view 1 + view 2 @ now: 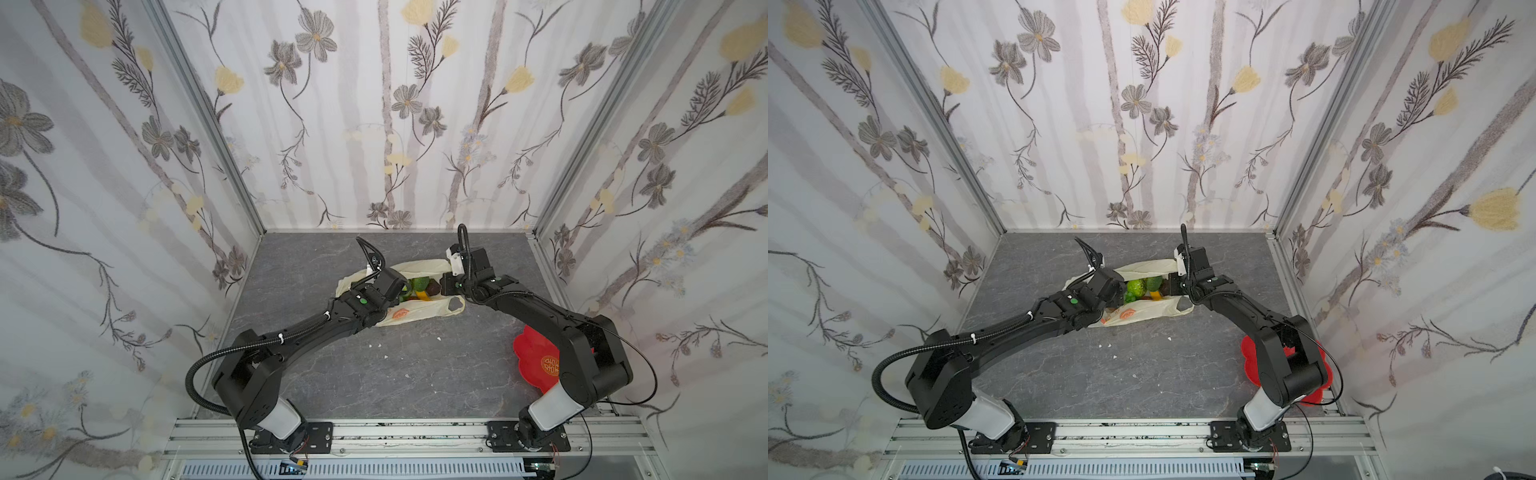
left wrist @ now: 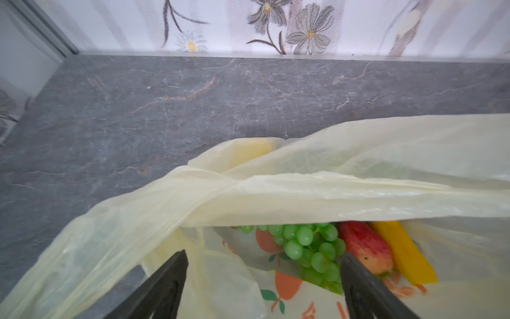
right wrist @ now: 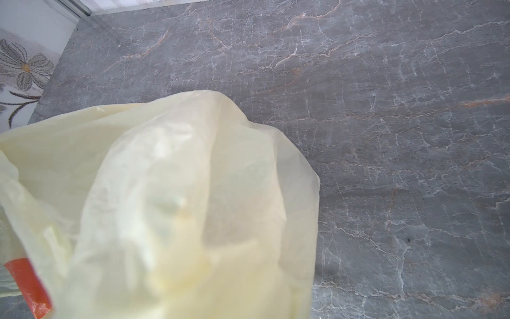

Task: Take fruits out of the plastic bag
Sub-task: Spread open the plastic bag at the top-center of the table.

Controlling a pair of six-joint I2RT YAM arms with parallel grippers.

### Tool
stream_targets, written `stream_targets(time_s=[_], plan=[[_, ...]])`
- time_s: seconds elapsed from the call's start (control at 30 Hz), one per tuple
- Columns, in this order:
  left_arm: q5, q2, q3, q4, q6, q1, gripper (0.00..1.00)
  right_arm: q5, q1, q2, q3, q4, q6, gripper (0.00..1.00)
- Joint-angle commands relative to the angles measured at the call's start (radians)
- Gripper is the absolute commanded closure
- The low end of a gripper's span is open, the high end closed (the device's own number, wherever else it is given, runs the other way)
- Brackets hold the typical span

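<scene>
The plastic bag [image 1: 415, 266] [image 1: 1142, 266] lies at the middle back of the grey table with its mouth held apart. Inside it, both top views show a green avocado [image 1: 419, 283] [image 1: 1153, 283] and a dark avocado [image 1: 433, 286]. My left gripper [image 2: 264, 254] is open inside the bag's mouth. The green grape bunch [image 2: 309, 248] lies just ahead, against one of its fingers [image 2: 364, 287]. A red fruit [image 2: 367, 248] and a yellow banana [image 2: 403, 254] lie beside the grapes. My right gripper [image 1: 445, 286] is shut on the bag's right end. Bag film [image 3: 165, 193] hides its jaws.
A red flower-shaped dish [image 1: 536, 357] [image 1: 1250, 357] sits at the front right, partly under the right arm. Small white scraps [image 1: 378, 345] lie on the table in front of the bag. Flowered walls enclose the table on three sides.
</scene>
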State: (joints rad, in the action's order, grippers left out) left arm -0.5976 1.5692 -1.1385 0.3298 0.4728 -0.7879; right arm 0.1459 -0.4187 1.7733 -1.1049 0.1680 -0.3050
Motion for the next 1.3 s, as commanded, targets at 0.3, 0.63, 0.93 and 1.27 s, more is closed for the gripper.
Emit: stream_targets(time_s=[0.3,0.63,0.93,1.27], plan=[[-0.242,0.214,-0.115,-0.004,-0.186,0.125,0.11,-0.01,0.005,-0.006,-0.001,-0.019,0.013,1.0],[0.092,0.389,-0.291,-0.034,-0.148,0.276,0.48,0.032,0.006,0.014,0.001,-0.032,0.044,1.0],[0.342,0.356,-0.179,-0.107,0.027,0.428,1.0,0.247,0.116,0.05,0.075,-0.186,-0.035,1.0],[0.471,0.228,0.002,-0.179,0.1,0.409,1.0,0.324,0.109,0.207,-0.125,-0.196,-0.061,1.0]])
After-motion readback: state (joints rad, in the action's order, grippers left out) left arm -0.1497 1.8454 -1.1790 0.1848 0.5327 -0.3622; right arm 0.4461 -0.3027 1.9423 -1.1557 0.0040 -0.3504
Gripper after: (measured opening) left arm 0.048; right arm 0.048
